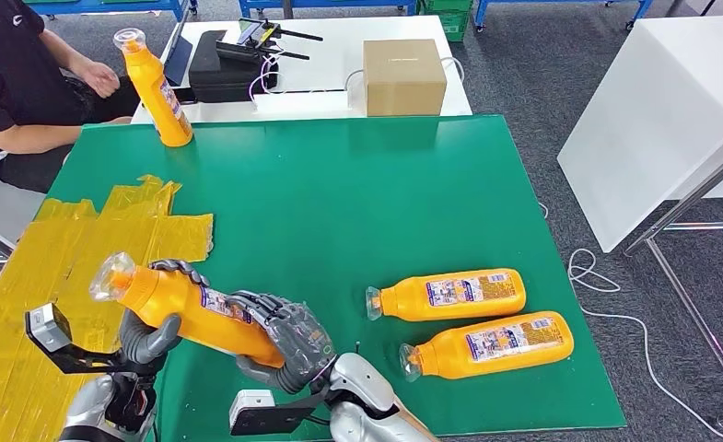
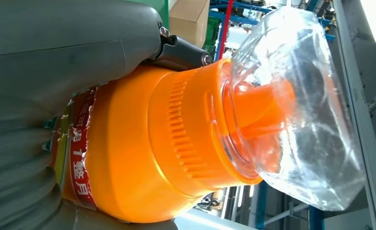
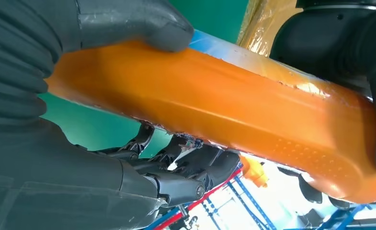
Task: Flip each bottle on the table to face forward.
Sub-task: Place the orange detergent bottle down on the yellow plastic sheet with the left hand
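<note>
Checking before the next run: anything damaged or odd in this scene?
Yes. The label on the held bottle is torn and ragged at its edge, in the left wrist view. Both the left hand and the right hand grip it. Crumpled yellow tape covers the table's left part.

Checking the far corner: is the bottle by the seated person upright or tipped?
Upright: the bottle stands on its base at the green table's far left corner, cap up.

Both hands, left hand (image 1: 145, 336) and right hand (image 1: 288, 341), were dark grey with ribbed covers and thick grey thumbs; silver forearms carried black camera brackets.
</note>
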Controlling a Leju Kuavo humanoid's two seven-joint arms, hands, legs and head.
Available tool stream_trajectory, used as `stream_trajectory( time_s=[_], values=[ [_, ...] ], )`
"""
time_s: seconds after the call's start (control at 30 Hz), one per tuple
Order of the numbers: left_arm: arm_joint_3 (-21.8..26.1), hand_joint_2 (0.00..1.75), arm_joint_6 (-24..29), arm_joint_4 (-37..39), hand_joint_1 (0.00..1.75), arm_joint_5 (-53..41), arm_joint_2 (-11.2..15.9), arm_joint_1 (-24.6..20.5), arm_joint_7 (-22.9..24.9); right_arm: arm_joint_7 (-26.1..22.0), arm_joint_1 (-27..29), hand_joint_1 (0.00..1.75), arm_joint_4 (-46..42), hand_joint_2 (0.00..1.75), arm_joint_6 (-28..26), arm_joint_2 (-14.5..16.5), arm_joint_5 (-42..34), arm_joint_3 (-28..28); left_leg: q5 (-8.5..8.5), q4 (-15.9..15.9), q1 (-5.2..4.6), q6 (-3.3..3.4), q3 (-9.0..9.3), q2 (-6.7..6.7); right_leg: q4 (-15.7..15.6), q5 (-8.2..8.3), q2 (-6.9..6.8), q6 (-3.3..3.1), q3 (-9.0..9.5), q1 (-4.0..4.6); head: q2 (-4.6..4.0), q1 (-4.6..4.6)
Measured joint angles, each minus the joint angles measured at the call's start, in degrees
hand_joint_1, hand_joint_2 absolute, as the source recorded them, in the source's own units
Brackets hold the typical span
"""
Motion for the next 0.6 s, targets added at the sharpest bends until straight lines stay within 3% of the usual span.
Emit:
stream_trajectory(
  time_s=[0.1,0.23,0.4,0.5,0.6],
  values=[
    [0.08,1.75,0.22,-0.06,1.75,-0.71,0.33,0.65,-1.02,0.02,0.11,0.0,-0.8,0.0,-1.8,-0.03,1.2,-0.52,0.0,-0.01,0.01,0.0,-0.06,0.01,0.02,0.0,0.01,0.0,0.01,-0.01,0.0,0.0],
    [2.89,1.75,-1.56,-0.89,1.75,-0.14,2.37,3.87,-4.22,0.29,0.05,0.0,-3.91,0.0,-2.86,0.05,0.05,-1.43,-0.03,-0.02,0.07,-0.03,-0.11,0.07,0.03,0.0,0.07,0.0,-0.05,0.02,0.0,0.02],
    [13.52,1.75,-7.14,-2.37,1.75,-1.37,4.34,6.06,-4.07,1.02,-0.85,0.0,-10.86,0.0,-2.81,0.32,-2.75,-3.16,0.01,-0.02,0.09,-0.08,-0.11,0.0,0.02,-0.01,0.02,-0.02,-0.17,0.15,0.0,-0.02],
    [17.42,1.75,-5.94,-3.96,1.75,-4.41,4.22,6.21,-3.68,1.04,-0.23,0.0,-15.08,0.0,-2.76,-0.03,-3.15,-4.62,0.01,-0.02,0.08,-0.08,-0.09,0.01,0.02,-0.01,0.03,-0.03,-0.15,0.16,0.0,-0.03],
    [18.24,1.75,-2.22,-5.62,1.75,-8.32,3.35,5.85,-3.83,0.83,1.41,0.0,-19.27,0.0,-2.76,-1.41,-3.7,-6.33,0.01,0.0,0.0,-0.08,-0.05,-0.03,-0.02,-0.01,-0.02,-0.02,-0.13,0.14,0.0,-0.03]
  ],
)
